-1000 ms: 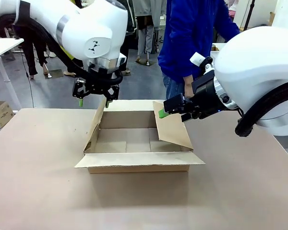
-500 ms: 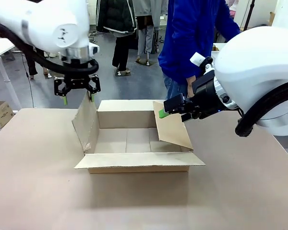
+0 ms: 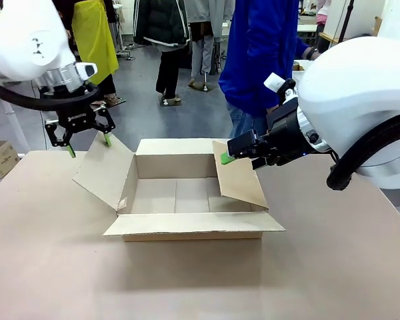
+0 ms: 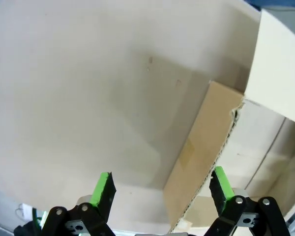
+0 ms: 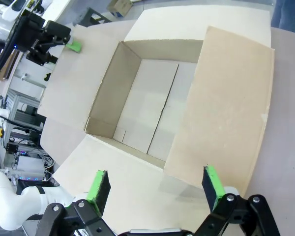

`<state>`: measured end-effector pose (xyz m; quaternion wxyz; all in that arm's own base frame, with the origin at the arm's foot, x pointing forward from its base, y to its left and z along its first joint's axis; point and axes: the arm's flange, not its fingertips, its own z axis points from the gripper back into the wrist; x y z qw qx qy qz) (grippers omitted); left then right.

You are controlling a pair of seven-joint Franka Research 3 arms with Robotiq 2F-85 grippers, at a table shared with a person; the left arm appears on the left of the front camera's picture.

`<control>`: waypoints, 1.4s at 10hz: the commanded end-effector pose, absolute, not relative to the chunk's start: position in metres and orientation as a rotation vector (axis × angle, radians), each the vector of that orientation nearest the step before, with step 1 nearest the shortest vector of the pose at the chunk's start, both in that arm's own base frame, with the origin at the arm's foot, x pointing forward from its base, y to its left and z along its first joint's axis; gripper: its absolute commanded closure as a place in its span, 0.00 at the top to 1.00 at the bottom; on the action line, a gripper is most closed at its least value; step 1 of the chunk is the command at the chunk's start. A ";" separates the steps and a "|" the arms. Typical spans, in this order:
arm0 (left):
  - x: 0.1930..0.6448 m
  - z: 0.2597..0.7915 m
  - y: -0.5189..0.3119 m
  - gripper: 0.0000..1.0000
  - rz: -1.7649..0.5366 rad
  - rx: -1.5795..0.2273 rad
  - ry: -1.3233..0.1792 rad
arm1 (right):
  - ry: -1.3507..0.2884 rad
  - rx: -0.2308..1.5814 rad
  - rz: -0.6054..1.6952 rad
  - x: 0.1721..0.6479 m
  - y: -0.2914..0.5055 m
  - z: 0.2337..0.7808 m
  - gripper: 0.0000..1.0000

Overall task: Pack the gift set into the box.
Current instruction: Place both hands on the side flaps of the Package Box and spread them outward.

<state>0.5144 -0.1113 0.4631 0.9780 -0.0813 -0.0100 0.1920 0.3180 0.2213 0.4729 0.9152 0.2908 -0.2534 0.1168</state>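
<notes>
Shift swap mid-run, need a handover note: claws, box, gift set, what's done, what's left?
Left claw: open, astride the free edge of the left flap, which slants outward.
Right claw: open, at the top edge of the right flap, which tilts in over the opening.
Large shallow brown corrugated cardboard box: mid-table, near and far flaps out flat, nothing inside.
Done: three flaps opened.
Left: fold the right flap out, then pack the gift set.

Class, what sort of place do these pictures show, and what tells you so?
Probably a robotics lab or workshop: a white left arm and right arm at an open box on a table, while people stand on a bare grey floor behind.
</notes>
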 end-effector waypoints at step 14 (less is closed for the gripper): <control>0.495 0.428 -0.033 1.00 0.188 -0.397 0.145 | -0.519 0.596 0.256 0.320 0.217 0.476 1.00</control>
